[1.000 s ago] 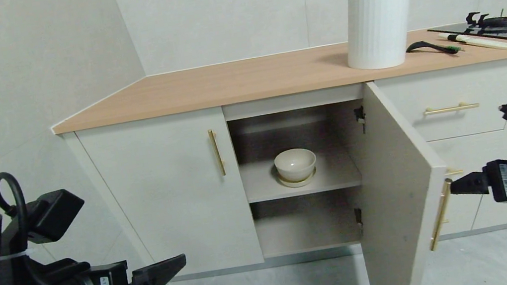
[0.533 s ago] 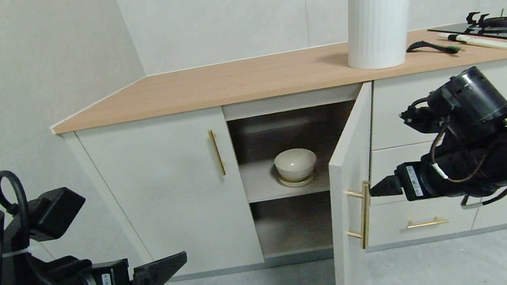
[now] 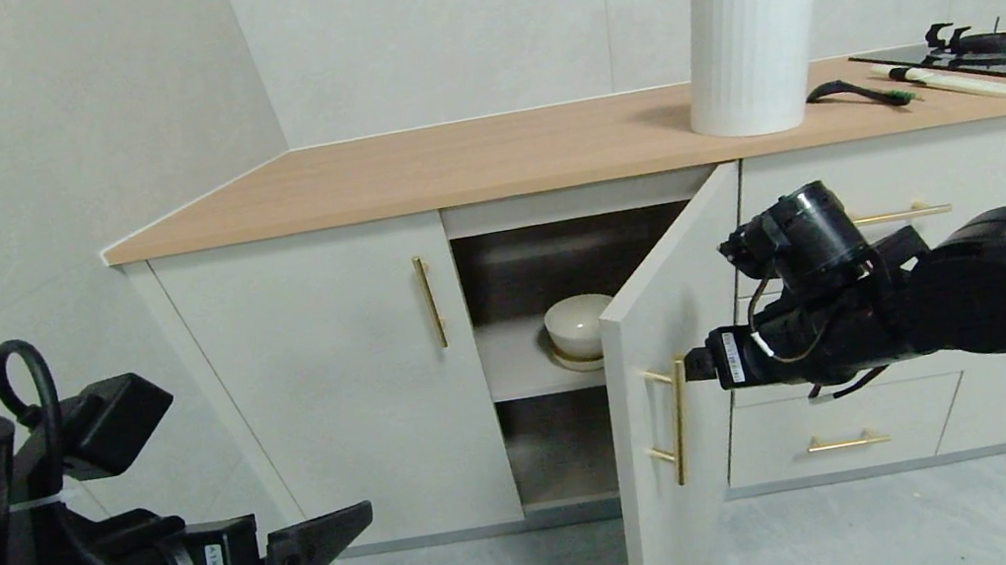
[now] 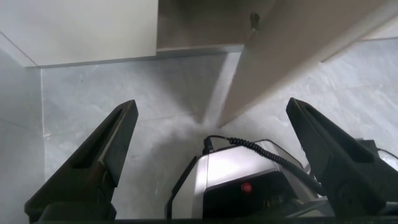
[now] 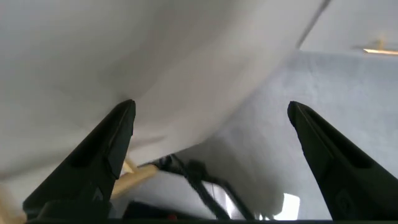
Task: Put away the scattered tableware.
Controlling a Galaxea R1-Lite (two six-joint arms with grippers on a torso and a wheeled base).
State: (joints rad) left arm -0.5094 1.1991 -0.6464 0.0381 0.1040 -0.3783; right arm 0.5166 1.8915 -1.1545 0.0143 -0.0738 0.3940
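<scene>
Right gripper point(image 3: 693, 364), fingers spread and empty, is seen at the half-open white cabinet door point(image 3: 658, 319), beside its vertical brass handle point(image 3: 677, 421). Beige ceramic bowl point(image 3: 575, 328) is shelved inside, at 10 o'clock from it.

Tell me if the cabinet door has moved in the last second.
Yes. The door has swung toward shut, leftward across the opening. Its edge now covers part of the bowl, which has stayed put and was fully visible before.

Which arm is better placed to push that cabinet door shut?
Right. The right gripper sits at the half-open cabinet door beside its gold handle; the left gripper hangs low, well clear of it.
</scene>
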